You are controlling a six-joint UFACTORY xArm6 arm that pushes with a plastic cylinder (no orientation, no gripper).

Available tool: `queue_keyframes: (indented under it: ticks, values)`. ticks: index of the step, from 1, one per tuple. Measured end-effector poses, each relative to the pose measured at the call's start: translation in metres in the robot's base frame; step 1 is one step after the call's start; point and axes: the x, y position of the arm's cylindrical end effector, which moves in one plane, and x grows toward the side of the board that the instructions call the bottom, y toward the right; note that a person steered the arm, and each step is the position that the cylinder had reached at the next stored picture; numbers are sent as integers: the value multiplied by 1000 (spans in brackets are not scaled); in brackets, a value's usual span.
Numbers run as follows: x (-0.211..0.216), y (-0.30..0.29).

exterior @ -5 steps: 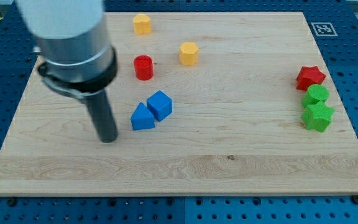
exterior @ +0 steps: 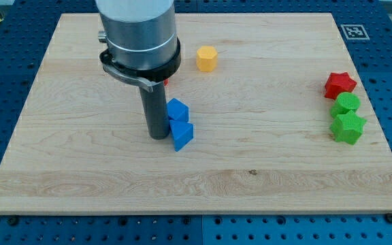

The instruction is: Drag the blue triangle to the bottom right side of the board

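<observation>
blue triangle (exterior: 182,134): lies a little to the view's left of the board's middle, touching the blue cube on its upper side and my tip on its left side; one point looks toward the view's bottom.
my tip (exterior: 158,135): a bare rod end with no jaws, holding nothing; it stands on the board, pressed against the triangle's left face, with the blue cube just up and to the right of it.
blue cube (exterior: 177,109): sits directly above the triangle in the view, beside the rod's right flank.
arm: the grey cylinder and black collar above the rod cover the upper left-middle of the board; a sliver of red (exterior: 167,81) shows at the collar's right edge, and I cannot tell its shape.
yellow hexagon (exterior: 207,58): alone near the view's top, right of the arm.
red star (exterior: 339,85): near the right edge.
green blocks: two just below the red star, in a column; upper green block (exterior: 348,104) touches the star, lower green star (exterior: 348,127) touches the upper one.
board (exterior: 271,170): pale wood on a blue pegged table.
</observation>
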Motion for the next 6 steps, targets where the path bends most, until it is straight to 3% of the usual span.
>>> queue_keyframes:
  ticks: [5, 6]
  values:
    - [13, 82]
    - [55, 82]
